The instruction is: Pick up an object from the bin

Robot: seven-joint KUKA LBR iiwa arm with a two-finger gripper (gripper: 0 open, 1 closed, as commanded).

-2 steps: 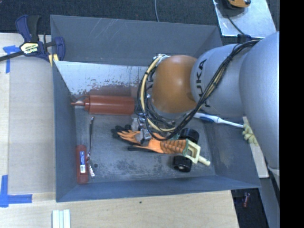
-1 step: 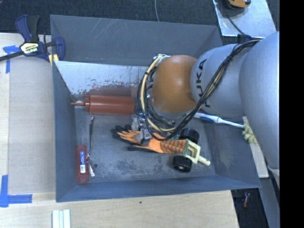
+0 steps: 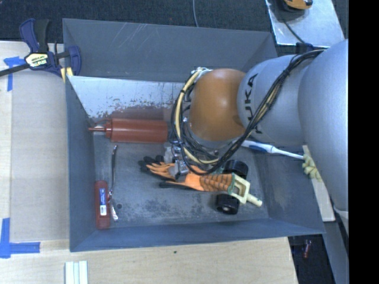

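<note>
My gripper is low in the middle of the bin, mostly hidden under the arm's orange dome and cables. It stands right over the left end of an orange and black glove that lies flat across the floor. Whether it touches that thing is hidden. Just right of it lies a cream toy vehicle with black wheels. A brown bottle lies on its side behind and to the left of the gripper.
A red pen-shaped tool and a thin metal rod lie along the left wall. A white and blue toothbrush rests on the right slope, partly under the arm. The arm covers the bin's right rear.
</note>
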